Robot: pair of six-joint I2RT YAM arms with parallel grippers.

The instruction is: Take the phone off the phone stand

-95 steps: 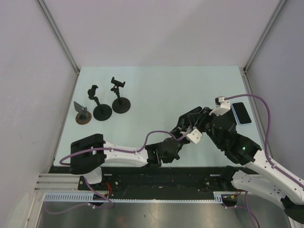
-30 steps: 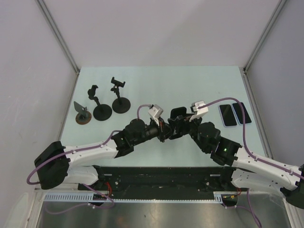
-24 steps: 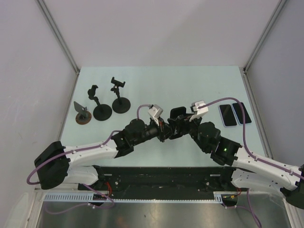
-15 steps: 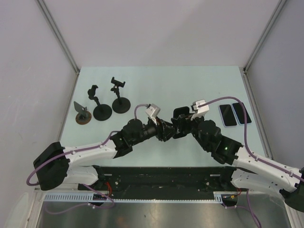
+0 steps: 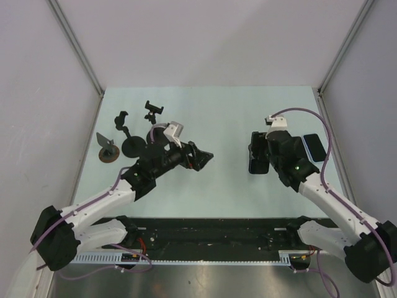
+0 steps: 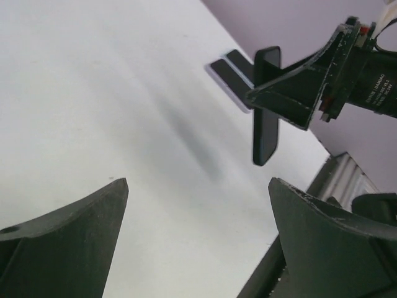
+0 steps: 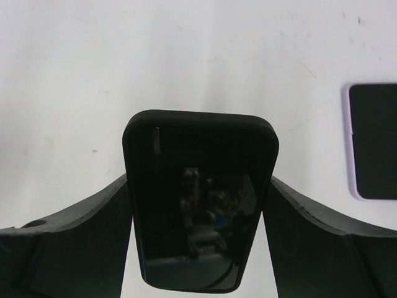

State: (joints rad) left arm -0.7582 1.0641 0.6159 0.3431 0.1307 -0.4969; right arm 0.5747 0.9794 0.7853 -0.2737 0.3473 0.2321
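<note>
Two right fingers (image 7: pixel 74 239) clamp the black phone (image 7: pixel 201 205), while the left fingers (image 6: pixel 62 242) gape wide apart.

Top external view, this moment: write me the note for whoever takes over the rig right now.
Left gripper: open, empty, over the middle-left of the table.
Right gripper: shut on a black phone, gripped by its long edges and lifted off the table.
Three phone stands: at the table's left side, none holding a phone.
Two other phones: lying flat, side by side, near the right edge.
Done: the phone is out of its stand.
Left: set the held phone down, probably beside the other two, then release.
</note>
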